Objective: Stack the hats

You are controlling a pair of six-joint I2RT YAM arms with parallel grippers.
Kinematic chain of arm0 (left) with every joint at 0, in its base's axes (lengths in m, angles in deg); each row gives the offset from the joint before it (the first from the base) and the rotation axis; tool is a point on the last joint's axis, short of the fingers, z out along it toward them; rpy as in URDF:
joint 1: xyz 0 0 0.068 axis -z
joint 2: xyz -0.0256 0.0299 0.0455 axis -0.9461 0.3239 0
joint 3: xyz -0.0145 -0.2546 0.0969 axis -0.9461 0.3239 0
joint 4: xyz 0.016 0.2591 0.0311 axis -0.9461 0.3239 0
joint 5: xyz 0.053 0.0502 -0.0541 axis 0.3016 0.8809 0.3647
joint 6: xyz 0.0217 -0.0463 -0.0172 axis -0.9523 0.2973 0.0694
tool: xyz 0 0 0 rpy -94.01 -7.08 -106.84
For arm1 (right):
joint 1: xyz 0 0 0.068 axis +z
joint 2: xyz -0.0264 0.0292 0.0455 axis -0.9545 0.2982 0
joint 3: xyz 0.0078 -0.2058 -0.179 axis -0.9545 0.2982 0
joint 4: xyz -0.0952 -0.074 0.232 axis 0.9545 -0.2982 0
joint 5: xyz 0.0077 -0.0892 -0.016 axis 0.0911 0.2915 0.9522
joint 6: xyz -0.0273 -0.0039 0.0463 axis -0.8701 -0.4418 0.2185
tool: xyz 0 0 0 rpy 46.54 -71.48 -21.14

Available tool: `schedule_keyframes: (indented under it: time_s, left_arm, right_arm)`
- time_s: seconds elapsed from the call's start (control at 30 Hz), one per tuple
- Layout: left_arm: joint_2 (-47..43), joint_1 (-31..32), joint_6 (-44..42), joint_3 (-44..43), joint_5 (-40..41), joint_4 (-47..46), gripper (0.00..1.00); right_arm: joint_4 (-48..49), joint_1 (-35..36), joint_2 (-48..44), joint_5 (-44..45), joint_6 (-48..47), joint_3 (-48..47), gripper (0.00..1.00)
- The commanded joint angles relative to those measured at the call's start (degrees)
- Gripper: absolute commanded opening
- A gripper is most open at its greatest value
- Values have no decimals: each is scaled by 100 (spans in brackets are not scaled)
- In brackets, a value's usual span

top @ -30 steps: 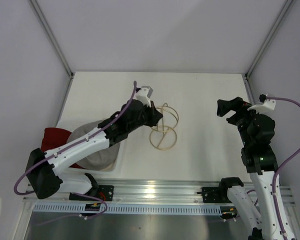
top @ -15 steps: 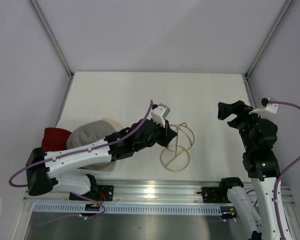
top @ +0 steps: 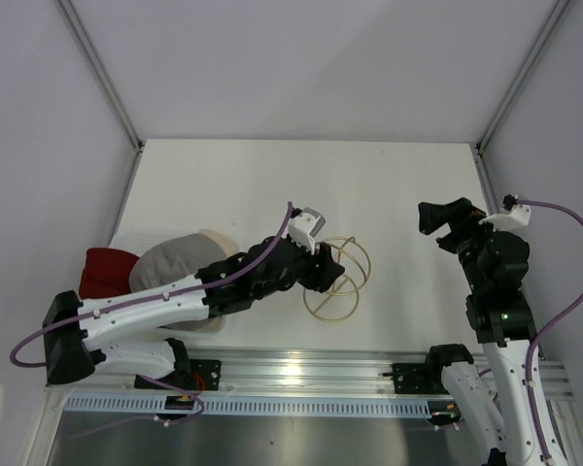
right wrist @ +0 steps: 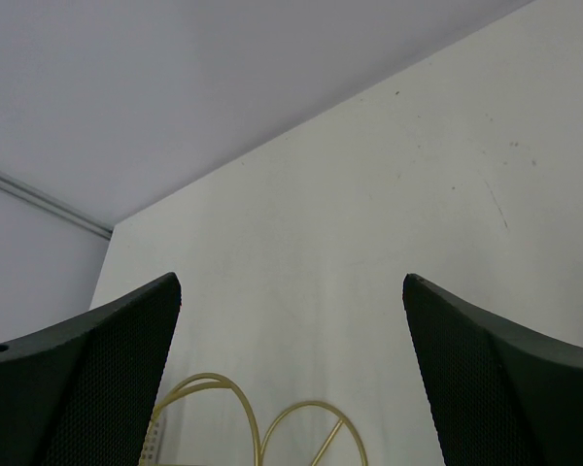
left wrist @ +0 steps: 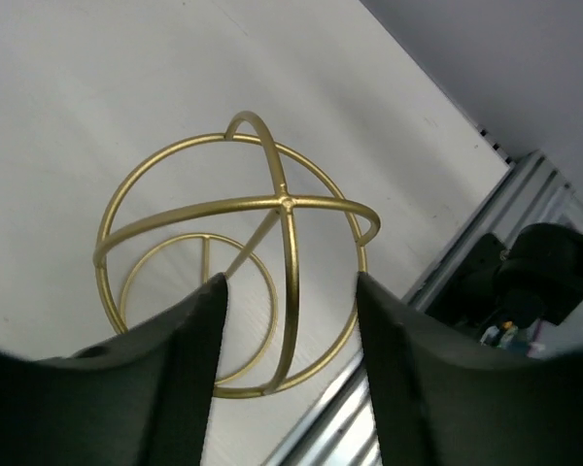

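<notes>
Two hats lie together at the table's left: a dark red hat (top: 105,270) and, against its right side, a beige hat (top: 180,260) with its grey side up. My left arm crosses over them. A gold wire stand (top: 335,282) rests near the table's front middle. My left gripper (top: 323,270) is at the stand's left side. In the left wrist view the left gripper (left wrist: 290,282) is open, and the gold wire stand (left wrist: 287,202) shows in the gap and reaches past both fingers. My right gripper (top: 439,225) hangs open and empty at the right, and the right gripper (right wrist: 291,282) looks toward the gold wire stand (right wrist: 243,427).
A pale white edge (top: 126,240) shows behind the hats; I cannot tell what it is. The metal rail (top: 301,369) with both arm bases runs along the near edge. Grey walls close the table in on three sides.
My left gripper carried the gold stand right and toward the near edge, then opened and let it go. The right gripper shifted only slightly.
</notes>
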Motion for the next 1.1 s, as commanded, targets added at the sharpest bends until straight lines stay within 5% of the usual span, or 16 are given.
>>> schedule_keyframes:
  time_s: [0.0,0.13,0.4,0.5,0.6,0.67,1.07]
  left_arm:
    - [-466,49,-42,-328,-56,399,64]
    - [-993,49,-77,-636,67,1268,99]
    - [-2153,-179,159,-1006,434,2640,100]
    - [-2365,-1151,695,-849,736,3343,99]
    - [-2585,-3309,1205,-445,341,3661,100]
    - [-2769,-3842,1425,-250,252,3775,100]
    - [-2946,-4047,2778,-347,1289,6289,96]
  right_arm:
    - [450,-14,-108,-386,-323,42,100]
    - [451,-5,-135,-668,-632,-1,99]
    - [486,-5,-91,-827,-720,33,99]
    - [582,-14,-47,-967,-650,77,99]
    - [714,4,58,-1274,-553,121,100]
    - [688,4,164,-1362,-518,86,99]
    - [776,21,305,-1512,-474,183,99]
